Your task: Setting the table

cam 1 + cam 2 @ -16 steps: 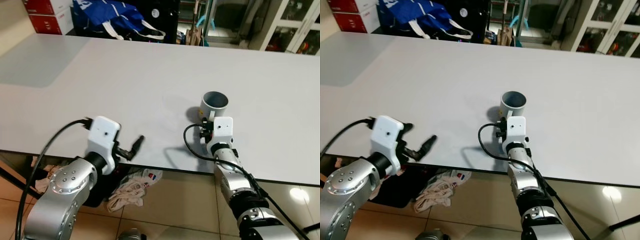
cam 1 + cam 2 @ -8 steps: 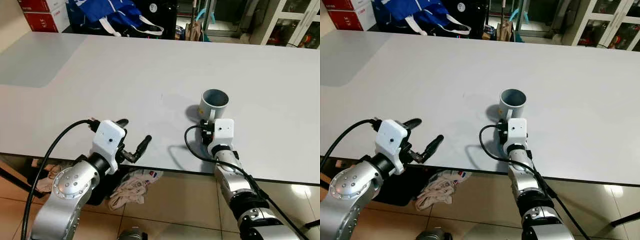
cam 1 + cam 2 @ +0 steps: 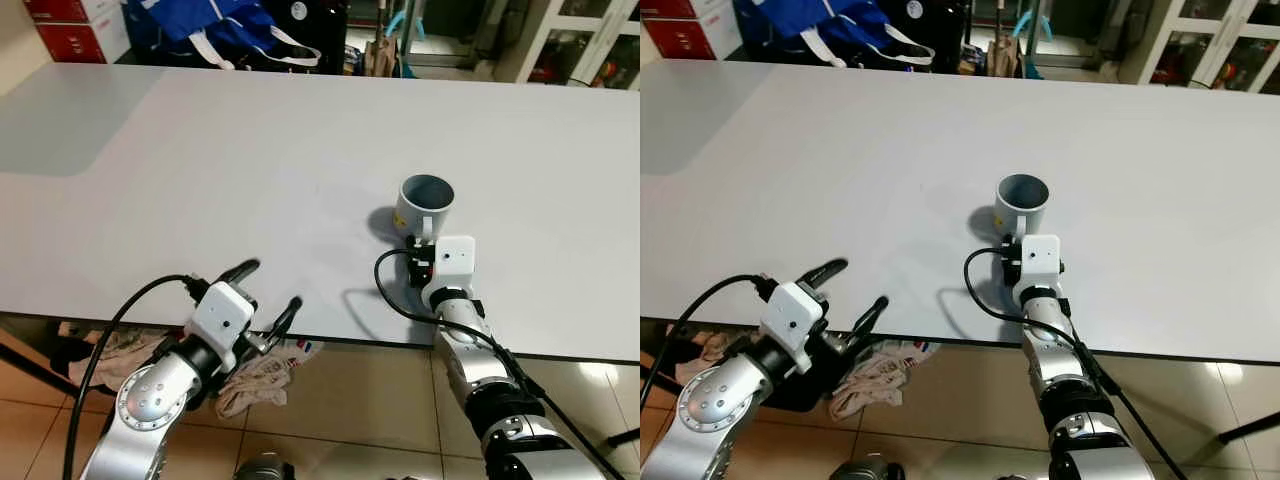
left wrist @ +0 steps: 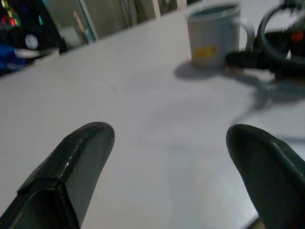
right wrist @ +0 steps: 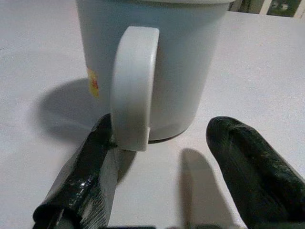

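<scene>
Right wrist view showed your right gripper [image 5: 157, 191] spread wide and empty, one finger [image 5: 83, 181] against the handle foot of the grey mug [image 5: 152, 62]. Mug stood upright on the white table [image 3: 200, 150], at 12 o'clock from that gripper. Left gripper [image 3: 262, 297] was open, empty, at the near edge. Judged step: approaching the grasp. Next, you'd advance slightly and close on the handle.

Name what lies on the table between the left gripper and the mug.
Nothing: the left wrist view shows bare white table between the left gripper and the mug.
</scene>
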### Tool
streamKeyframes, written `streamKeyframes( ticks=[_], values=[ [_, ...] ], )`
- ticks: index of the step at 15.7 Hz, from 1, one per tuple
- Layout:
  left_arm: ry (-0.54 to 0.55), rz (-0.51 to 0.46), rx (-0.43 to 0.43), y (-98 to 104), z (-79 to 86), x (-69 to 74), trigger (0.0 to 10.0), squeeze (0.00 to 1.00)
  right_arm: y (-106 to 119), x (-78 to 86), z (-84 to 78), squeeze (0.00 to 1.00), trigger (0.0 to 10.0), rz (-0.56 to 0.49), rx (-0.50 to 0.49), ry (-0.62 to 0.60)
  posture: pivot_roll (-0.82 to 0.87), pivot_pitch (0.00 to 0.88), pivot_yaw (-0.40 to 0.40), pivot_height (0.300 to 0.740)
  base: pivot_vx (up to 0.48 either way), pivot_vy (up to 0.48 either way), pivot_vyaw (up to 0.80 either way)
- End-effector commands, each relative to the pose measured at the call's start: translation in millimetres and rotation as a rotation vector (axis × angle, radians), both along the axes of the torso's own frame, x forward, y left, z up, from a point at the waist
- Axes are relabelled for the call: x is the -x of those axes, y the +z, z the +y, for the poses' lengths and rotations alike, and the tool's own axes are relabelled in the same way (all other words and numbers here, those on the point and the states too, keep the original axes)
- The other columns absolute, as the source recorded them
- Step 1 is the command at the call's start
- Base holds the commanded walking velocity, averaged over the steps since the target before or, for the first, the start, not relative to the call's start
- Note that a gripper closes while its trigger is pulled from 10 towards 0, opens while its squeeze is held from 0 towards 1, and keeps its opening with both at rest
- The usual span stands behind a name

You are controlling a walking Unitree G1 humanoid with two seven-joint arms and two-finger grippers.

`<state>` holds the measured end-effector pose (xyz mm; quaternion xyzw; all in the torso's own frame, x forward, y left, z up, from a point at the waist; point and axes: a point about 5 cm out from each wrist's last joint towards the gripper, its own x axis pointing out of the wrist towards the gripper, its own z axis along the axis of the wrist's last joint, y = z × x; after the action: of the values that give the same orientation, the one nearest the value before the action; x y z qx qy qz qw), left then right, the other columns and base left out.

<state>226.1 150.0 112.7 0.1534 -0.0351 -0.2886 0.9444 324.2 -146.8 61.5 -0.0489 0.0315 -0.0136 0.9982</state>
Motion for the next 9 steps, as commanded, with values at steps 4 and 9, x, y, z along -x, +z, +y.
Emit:
streamKeyframes(
  ticks=[4, 9],
  values=[
    [-0.004, -0.067, -0.005, -2, -5.3, -0.8, 10.0, 0.00, 10, -1.6, -2.3, 0.00, 10.0, -0.069, 0.010, -0.009, 0.26, 0.089, 0.016, 0.740, 0.000, 0.000, 0.00],
    [0.027, -0.073, 0.000, -4, -3.5, -1.2, 10.0, 0.00, 15, -3.1, -6.0, 0.00, 10.0, -0.089, 0.021, -0.013, 0.26, 0.086, 0.009, 0.740, 0.000, 0.000, 0.00]
  ],
)
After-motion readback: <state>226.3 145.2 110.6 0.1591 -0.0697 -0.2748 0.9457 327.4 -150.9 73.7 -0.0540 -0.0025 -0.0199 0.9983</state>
